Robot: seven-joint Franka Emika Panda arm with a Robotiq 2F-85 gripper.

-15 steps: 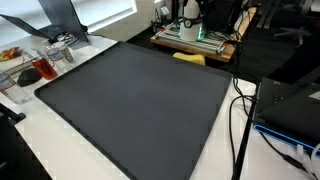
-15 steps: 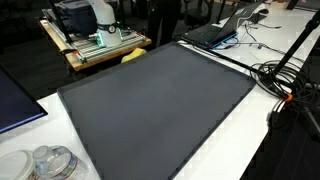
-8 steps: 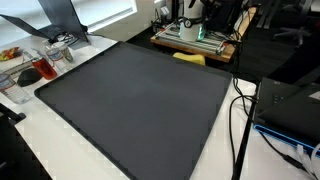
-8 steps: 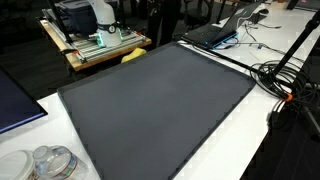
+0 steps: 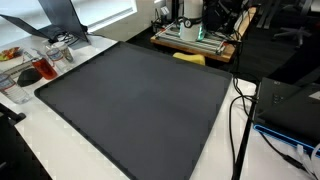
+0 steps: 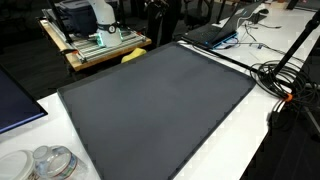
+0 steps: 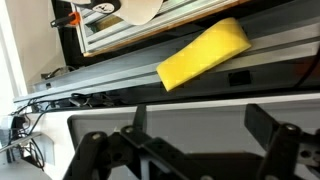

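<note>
My gripper (image 7: pixel 200 132) shows in the wrist view with its two dark fingers (image 7: pixel 270 125) spread wide apart and nothing between them. It hangs over the far edge of a large dark mat (image 5: pixel 140 100), which also shows from the opposite side (image 6: pixel 160 100). A yellow sponge (image 7: pixel 203 53) lies ahead of the gripper, past the mat's edge and against a metal rail. The sponge shows in both exterior views (image 5: pixel 188 58) (image 6: pixel 134 56). In those views the arm stands at the back and is mostly cut off by the frame.
A wooden cart with equipment (image 6: pixel 95 42) stands behind the sponge. Cups and a red glass (image 5: pixel 38 68) sit by one mat corner. A laptop (image 6: pixel 215 32), cables (image 6: pixel 285 78) and a black box (image 5: pixel 290 105) line one side.
The arm at the back of the table shifts slightly. The sponge and everything else on the table stay put.
</note>
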